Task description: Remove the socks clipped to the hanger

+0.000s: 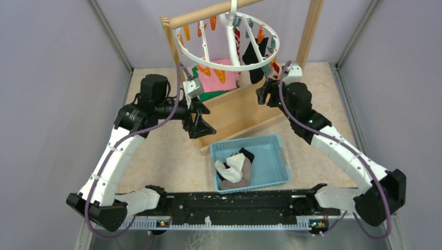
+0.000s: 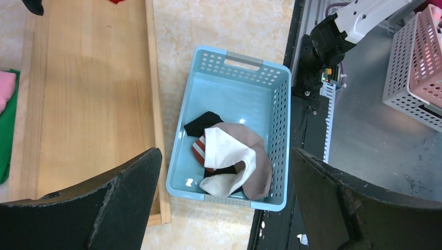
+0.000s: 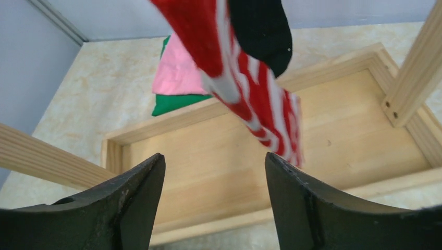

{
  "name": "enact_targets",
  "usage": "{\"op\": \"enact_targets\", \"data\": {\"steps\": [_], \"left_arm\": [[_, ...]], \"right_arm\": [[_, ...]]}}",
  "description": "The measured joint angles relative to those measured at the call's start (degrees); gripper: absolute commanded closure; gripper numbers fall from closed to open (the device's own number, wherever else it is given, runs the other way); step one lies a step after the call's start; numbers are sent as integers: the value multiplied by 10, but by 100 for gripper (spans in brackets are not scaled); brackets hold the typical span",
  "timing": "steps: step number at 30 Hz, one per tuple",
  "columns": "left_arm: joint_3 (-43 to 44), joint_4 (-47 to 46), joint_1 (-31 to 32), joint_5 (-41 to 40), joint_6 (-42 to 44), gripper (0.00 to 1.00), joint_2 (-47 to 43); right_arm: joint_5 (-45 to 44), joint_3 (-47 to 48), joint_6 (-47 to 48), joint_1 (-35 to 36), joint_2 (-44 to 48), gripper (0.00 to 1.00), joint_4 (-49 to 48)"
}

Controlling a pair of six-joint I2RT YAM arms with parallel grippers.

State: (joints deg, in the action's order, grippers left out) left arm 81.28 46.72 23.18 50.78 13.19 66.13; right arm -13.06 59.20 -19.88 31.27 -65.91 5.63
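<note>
The round white hanger (image 1: 232, 47) hangs from the wooden rod, with orange and grey-green clips on its ring. A black sock (image 1: 254, 58) and a red-and-white striped sock (image 1: 274, 69) hang clipped on its right side. In the right wrist view the striped sock (image 3: 250, 88) dangles just above and ahead of my fingers, with the black sock (image 3: 260, 26) behind it. My right gripper (image 3: 213, 161) is open and empty, just below these socks (image 1: 263, 94). My left gripper (image 1: 200, 124) is open and empty, above the light blue basket's (image 2: 237, 57) left end.
The basket (image 1: 276, 156) holds white (image 2: 224, 151), brown, black and striped socks. The wooden stand has a base tray (image 1: 240, 112), two posts and a rod (image 1: 208, 15). Pink (image 3: 177, 73) and green cloths lie behind the tray. White and pink crates (image 2: 417, 67) stand beyond the rail.
</note>
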Motion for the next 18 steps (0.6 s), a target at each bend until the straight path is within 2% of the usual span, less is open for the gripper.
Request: {"op": "enact_targets", "data": {"steps": [3, 5, 6, 12, 13, 14, 15, 18], "left_arm": [[5, 9, -1, 3, 3, 1, -2], [5, 14, -2, 4, 5, 1, -5], [5, 16, -2, 4, 5, 1, -7], [5, 17, -3, 6, 5, 1, -16], [5, 17, -3, 6, 4, 1, -17], [5, 17, -3, 7, 4, 1, -17], [5, 18, -3, 7, 4, 1, -17], [5, 18, -3, 8, 4, 1, -17]], "right_arm": [[19, 1, 24, -2, -31, 71, -45], [26, 3, 37, -3, -42, 96, -69], [29, 5, 43, -3, -45, 100, -76], [56, 1, 42, -3, -33, 100, -118], [65, -4, 37, -3, -24, 91, -123], [71, -11, 33, -2, -14, 73, -124], [76, -19, 28, -1, -1, 61, -123], [87, -34, 13, 1, 37, 40, -101]]}}
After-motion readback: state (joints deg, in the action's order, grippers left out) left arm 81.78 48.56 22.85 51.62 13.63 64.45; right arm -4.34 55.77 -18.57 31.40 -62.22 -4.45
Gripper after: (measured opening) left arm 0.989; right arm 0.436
